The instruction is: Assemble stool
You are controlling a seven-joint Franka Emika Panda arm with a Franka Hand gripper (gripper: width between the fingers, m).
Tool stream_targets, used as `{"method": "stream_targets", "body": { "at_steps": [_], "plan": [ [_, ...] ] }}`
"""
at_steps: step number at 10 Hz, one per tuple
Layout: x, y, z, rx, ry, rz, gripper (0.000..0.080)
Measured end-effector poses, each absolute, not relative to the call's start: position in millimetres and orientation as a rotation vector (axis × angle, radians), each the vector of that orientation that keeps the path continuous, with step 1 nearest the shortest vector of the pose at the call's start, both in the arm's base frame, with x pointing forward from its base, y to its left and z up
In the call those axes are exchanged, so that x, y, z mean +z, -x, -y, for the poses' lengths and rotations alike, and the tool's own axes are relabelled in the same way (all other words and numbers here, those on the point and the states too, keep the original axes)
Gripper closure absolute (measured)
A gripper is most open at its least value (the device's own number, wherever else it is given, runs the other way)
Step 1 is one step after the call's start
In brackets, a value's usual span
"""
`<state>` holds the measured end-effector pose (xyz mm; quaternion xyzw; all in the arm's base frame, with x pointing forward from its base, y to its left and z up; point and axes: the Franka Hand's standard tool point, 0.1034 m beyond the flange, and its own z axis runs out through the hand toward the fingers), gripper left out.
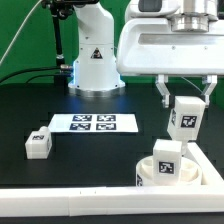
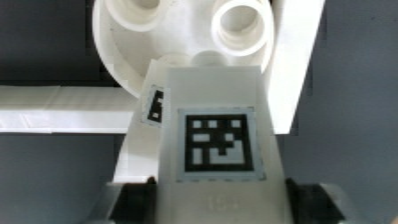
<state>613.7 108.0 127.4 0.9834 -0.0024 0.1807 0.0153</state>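
Observation:
My gripper (image 1: 184,98) is shut on a white block leg (image 1: 185,118) with a black-and-white tag and holds it upright, just above the round white seat (image 1: 168,170) at the exterior view's lower right. A second leg (image 1: 165,154) stands on the seat. In the wrist view the held leg (image 2: 217,130) fills the middle between the dark fingertips (image 2: 128,203), and the seat (image 2: 187,40) with its round holes lies beyond its far end. Another loose leg (image 1: 38,142) lies on the table at the exterior view's left.
The marker board (image 1: 92,123) lies flat at mid-table. A long white L-shaped bar (image 1: 70,205) runs along the front edge and up the right side (image 1: 207,165), next to the seat. The robot base (image 1: 95,60) stands behind.

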Motion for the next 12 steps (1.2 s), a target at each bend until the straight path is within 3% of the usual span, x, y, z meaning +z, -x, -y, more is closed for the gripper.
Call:
{"method": "stream_targets", "body": {
  "at_steps": [7, 12],
  "plan": [
    [97.9, -604.9, -125.2, 0.523, -3.062, -0.042, 0.0463],
    [86.4, -604.6, -125.5, 0.554, -3.053, -0.063, 0.0463]
  ]
}}
